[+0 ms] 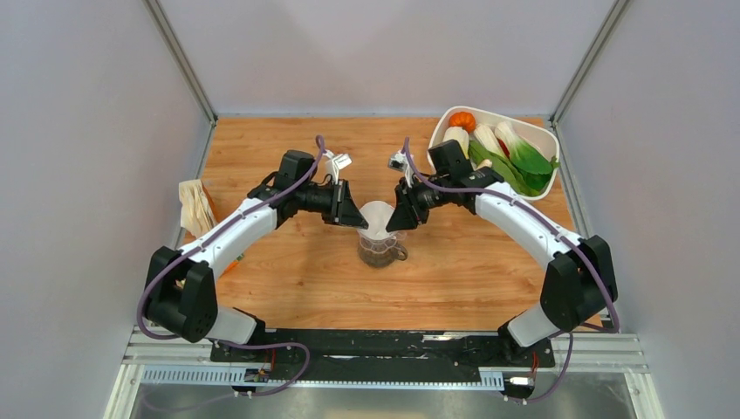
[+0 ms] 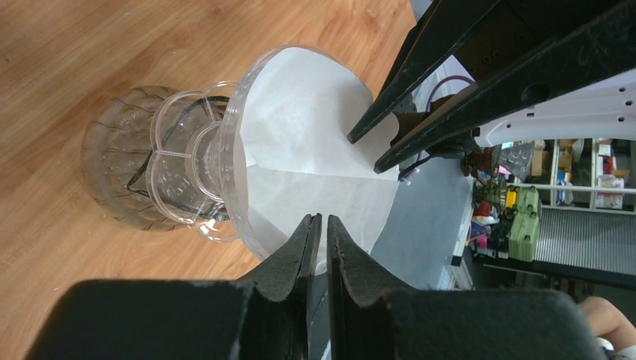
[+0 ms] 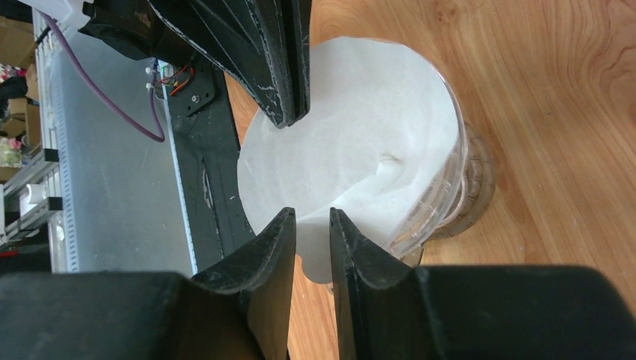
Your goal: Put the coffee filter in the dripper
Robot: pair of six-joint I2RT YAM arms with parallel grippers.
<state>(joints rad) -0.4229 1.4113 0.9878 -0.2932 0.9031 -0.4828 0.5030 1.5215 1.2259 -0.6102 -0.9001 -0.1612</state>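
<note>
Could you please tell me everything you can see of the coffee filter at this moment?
The coffee filter is thin white paper with a fold seam, opened into a cone and seated inside the clear dripper, its upper edge standing above the rim. The left gripper pinches one side of that edge; the right gripper straddles the opposite side, jaws apart. No tear shows.

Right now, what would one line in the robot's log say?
filter: sitting in dripper on glass jug | left gripper: pinching filter rim | right gripper: jaws apart around filter rim
</note>
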